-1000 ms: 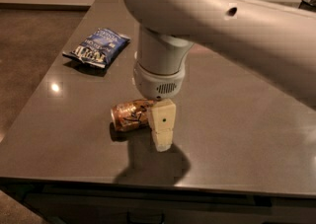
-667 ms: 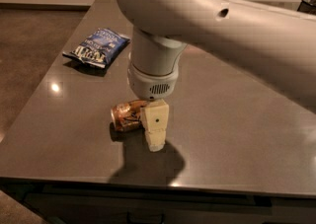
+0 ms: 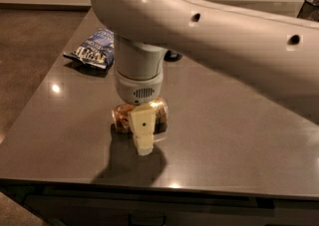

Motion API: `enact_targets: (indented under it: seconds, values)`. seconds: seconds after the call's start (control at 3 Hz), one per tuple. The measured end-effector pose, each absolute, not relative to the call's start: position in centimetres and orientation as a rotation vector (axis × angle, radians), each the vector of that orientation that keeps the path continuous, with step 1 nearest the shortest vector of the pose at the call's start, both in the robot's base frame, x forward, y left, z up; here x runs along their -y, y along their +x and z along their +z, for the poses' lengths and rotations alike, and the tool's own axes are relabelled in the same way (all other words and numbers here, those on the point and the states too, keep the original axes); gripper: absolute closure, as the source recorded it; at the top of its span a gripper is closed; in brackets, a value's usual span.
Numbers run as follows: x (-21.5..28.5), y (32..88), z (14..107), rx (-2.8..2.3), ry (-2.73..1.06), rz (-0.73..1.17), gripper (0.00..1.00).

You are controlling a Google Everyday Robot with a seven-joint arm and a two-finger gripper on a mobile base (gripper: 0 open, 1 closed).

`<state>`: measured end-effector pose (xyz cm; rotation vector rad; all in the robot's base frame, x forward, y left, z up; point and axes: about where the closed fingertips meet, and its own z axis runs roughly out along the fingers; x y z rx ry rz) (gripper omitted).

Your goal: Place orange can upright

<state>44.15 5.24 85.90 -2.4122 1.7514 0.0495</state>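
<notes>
The orange can (image 3: 121, 118) lies on its side on the dark grey table (image 3: 239, 135), near the front edge and left of centre. It is shiny copper-gold. My gripper (image 3: 143, 133) hangs straight down from the big white arm and sits right over the middle of the can, level with it. The gripper's cream front part covers the can's middle, so only the can's two ends show. The side of the can away from the camera is hidden.
A blue snack bag (image 3: 94, 48) lies at the back left of the table. A small dark object (image 3: 173, 56) peeks out behind the arm. The table's front edge (image 3: 149, 184) runs just below the gripper. The white arm (image 3: 224, 36) spans the upper right.
The gripper has moved left from beside the can's right end to directly over its middle. The can lies where it was.
</notes>
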Motion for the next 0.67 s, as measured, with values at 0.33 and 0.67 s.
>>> enact_targets:
  seconds: [0.33,0.67]
  values:
    - [-5.79,44.33,85.21,-1.767,-2.435,0.04,0.2]
    - [-6.03,44.44,84.91,-1.772,-2.452,0.05,0.45]
